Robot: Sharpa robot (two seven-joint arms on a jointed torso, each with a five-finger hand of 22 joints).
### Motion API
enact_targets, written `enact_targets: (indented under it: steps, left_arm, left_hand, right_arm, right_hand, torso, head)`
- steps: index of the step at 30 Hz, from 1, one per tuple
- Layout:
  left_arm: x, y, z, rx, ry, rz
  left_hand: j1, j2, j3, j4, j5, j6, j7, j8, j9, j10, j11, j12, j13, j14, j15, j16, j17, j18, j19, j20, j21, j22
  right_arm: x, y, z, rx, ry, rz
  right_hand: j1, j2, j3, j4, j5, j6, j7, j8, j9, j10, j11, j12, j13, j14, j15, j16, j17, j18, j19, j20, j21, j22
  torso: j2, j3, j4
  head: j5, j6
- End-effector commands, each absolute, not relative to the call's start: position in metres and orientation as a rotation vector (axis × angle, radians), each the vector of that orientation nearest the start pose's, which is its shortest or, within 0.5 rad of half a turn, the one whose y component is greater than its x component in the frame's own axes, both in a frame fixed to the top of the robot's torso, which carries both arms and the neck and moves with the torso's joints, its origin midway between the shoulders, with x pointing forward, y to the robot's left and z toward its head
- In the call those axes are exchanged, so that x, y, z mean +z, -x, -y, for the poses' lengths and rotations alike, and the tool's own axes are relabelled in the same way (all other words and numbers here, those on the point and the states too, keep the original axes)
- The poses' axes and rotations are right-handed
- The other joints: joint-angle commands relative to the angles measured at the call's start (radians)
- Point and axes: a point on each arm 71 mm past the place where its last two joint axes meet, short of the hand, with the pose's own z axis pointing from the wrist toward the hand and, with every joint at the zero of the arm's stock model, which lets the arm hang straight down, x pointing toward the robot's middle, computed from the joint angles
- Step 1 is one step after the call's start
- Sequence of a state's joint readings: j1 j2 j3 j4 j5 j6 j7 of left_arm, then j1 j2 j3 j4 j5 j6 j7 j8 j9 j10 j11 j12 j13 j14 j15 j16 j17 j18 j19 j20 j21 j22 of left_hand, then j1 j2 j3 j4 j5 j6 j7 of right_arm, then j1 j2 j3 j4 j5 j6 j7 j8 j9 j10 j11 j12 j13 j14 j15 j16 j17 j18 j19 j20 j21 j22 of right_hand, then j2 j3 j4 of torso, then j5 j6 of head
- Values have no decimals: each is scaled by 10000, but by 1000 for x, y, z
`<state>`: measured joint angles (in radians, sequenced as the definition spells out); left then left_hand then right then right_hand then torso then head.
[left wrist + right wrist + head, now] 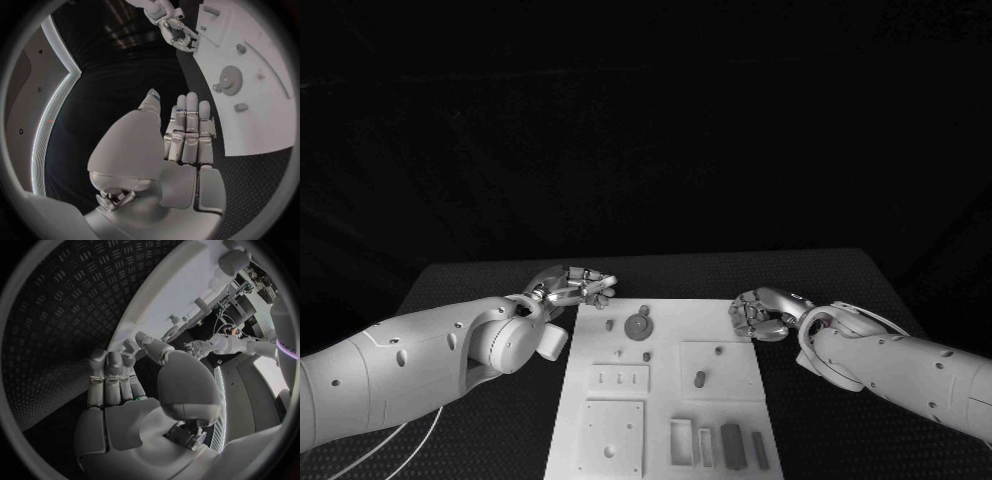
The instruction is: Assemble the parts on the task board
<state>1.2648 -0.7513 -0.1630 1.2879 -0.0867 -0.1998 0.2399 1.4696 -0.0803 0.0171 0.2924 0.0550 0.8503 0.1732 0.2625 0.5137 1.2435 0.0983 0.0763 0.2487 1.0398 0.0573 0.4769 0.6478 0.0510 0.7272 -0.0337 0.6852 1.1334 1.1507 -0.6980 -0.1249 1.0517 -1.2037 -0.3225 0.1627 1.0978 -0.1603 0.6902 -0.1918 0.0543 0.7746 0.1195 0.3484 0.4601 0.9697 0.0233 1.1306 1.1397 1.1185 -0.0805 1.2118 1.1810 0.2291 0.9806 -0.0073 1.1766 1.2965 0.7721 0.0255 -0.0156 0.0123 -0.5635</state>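
The white task board [687, 322] lies in the middle of the black table. A round gear [639, 325] sits near its far edge, with small pegs [700, 379] around it and several dark bars [733, 443] near the front edge. My left hand [571, 287] hovers off the board's far left corner, holding nothing. In the left wrist view this hand [184, 135] has straight fingers, with the board [269, 115] and gear [228, 82] beside it. My right hand [764, 313] rests at the board's far right corner. It [125, 385] is likewise empty, fingers partly curled.
The dark ribbed table mat [819, 275] surrounds the board. Raised white panels [619, 379] with slots and holes occupy the board's near half. Upright pegs [201, 304] stand on the board [169, 285] in the right wrist view.
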Motion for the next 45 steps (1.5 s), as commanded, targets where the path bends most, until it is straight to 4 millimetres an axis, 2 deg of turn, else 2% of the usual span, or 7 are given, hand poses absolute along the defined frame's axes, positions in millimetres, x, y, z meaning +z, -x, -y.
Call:
enact_targets:
  steps: [1,10,20,35,45]
  left_arm:
    - [-210,-524,-228,-13600,10566,-16508]
    - [-210,-524,-229,-13586,10575,-16510]
    - [-210,-524,-229,-13587,10576,-16519]
    - [-210,-524,-228,-13598,10571,-16533]
    - [-210,-524,-228,-13600,10574,-16551]
  left_hand:
    - [-36,16,-71,-13,-18,-17,34,-50,15,-49,-3,-27,16,-14,34,-41,17,83,-19,-55,-54,12]
    - [-38,20,-71,-14,-18,-15,33,-49,17,-47,-5,-25,20,-14,34,-42,18,83,-20,-54,-55,13]
    - [-36,20,-72,-16,-19,-14,32,-49,20,-46,-6,-24,23,-13,34,-42,20,84,-21,-55,-56,15]
    - [-22,25,-67,-20,-19,-10,29,-46,24,-44,-8,-23,27,-13,34,-43,21,86,-22,-56,-57,17]
    - [-11,24,-66,-23,-20,-9,27,-46,27,-44,-9,-22,29,-14,33,-44,22,87,-23,-56,-57,18]
  right_arm:
    - [-260,-535,266,6325,-377,-17615]
    - [-260,-536,264,6259,-347,-17627]
    - [-260,-537,266,6100,-299,-17577]
    - [-261,-537,268,6011,-224,-17596]
    - [-261,-537,266,5955,-142,-17525]
  right_hand:
    - [-49,14,29,9,-57,1231,195,45,16,-202,62,64,-17,8,51,62,-9,327,22,-57,53,2]
    - [-72,101,36,-11,-57,1422,154,116,46,-185,29,83,-27,23,26,80,-12,327,40,-70,68,-1]
    - [-17,347,129,-118,-57,1721,44,232,111,-125,-71,106,-55,60,-62,101,-24,327,80,-103,100,-4]
    - [8,336,157,-233,-57,1785,13,244,133,-95,-103,108,-73,79,-97,108,-32,327,100,-122,115,-6]
    - [-22,600,154,-412,-57,2336,-222,564,385,115,-310,145,-125,212,-262,181,-36,327,199,-159,193,-3]
  torso:
    - [1,-2,6]
    - [3,-7,13]
    - [-10,-7,1]
    - [-6,0,2]
    - [-10,3,3]
  head:
    - [-17,-19]
    - [-13,-60]
    - [-2,-98]
    - [-17,-121]
    - [-8,-147]
